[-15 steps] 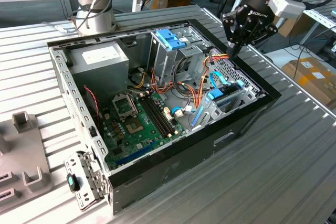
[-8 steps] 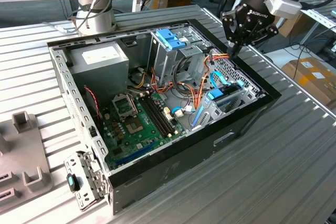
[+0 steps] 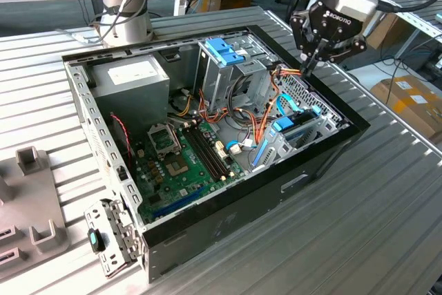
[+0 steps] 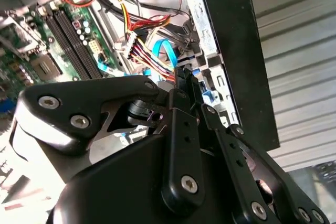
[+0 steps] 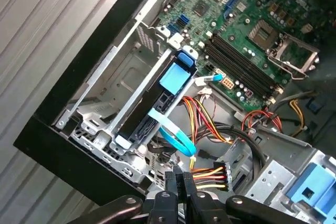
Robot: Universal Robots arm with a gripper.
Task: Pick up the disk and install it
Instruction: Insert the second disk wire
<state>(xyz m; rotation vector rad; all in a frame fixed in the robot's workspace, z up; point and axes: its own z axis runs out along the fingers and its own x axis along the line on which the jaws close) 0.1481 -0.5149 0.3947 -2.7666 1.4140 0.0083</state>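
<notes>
In the exterior view, an open black computer case (image 3: pixel 304 164) lies on its side on a ribbed metal table (image 3: pixel 387 226), its inside facing up. A green motherboard (image 3: pixel 183 164) covers the floor of the case, with a grey power supply (image 3: pixel 131 77) toward the exterior view's left and a tall metal drive cage (image 3: pixel 231 67) with a blue latch (image 3: pixel 224 50) behind it. The disk (image 3: pixel 297 129) sits in a bay against the case's front wall, toward the exterior view's right; its light-blue rail and a dark body between metal brackets can be seen, with a blue cable (image 3: pixel 283 105) looping close by. The gripper (image 3: pixel 312 67) hangs above the far right corner of the case, above and behind the disk, not touching it; its fingers are nearly closed and hold a bundle of coloured wires. A grey fixture (image 3: pixel 27 205) rests on the table at the exterior view's left. In the second wrist view, the gripper (image 4: pixel 184 77) has its black fingers (image 4: pixel 185 95) closed on the bundle of coloured wires (image 4: pixel 149 53) near the blue cable (image 4: pixel 165 51), with the case wall (image 4: pixel 236 51) beside them and the motherboard (image 4: pixel 42 45) further off. In the first wrist view, the fingers (image 5: pixel 173 179) close on the orange and yellow wires (image 5: pixel 210 174). The disk (image 5: pixel 152 108) lies seated in its metal bay along the black case wall (image 5: pixel 79 108), a light-blue tab on top, well apart from the fingertips. The blue cable (image 5: pixel 176 137) curls beside it, between the disk and the gripper.
</notes>
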